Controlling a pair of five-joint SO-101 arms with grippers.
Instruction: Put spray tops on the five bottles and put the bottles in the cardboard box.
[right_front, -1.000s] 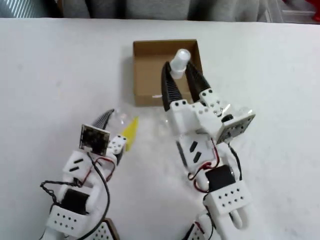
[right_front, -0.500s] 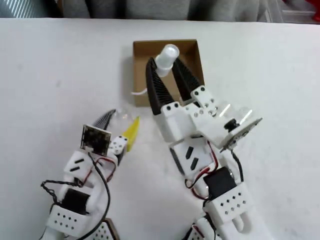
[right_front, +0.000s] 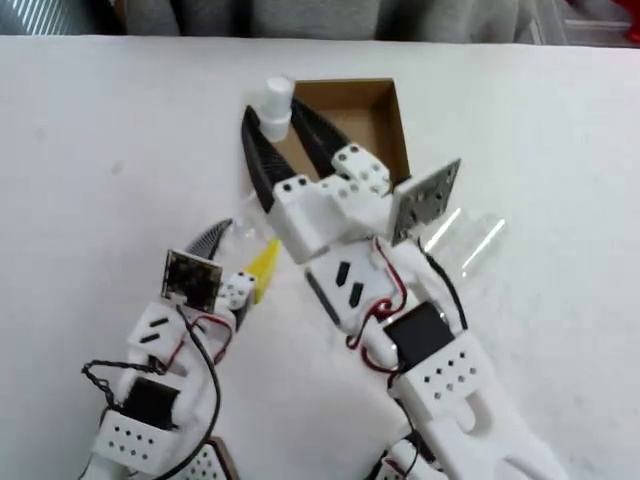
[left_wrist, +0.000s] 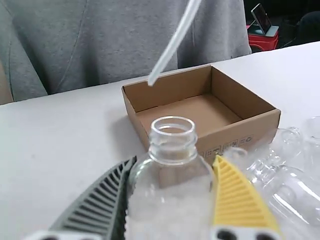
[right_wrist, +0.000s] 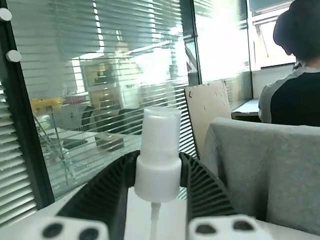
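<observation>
1. High view: right pincer (right_front: 275, 122) grips a white spray top (right_front: 277, 98) above a corner of the cardboard box (right_front: 372, 110) on the counter (right_front: 100, 120);
2. Left wrist view: left pincer (left_wrist: 175, 167) clamps an uncapped clear bottle (left_wrist: 172, 145), near the box;
3. Right wrist view: spray top upright between black fingers (right_wrist: 112, 187).

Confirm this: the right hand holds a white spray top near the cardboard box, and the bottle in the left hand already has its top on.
Wrong on the bottle: the left wrist view shows its neck bare and open in the left hand. The right hand does hold a white spray top near the cardboard box.
</observation>
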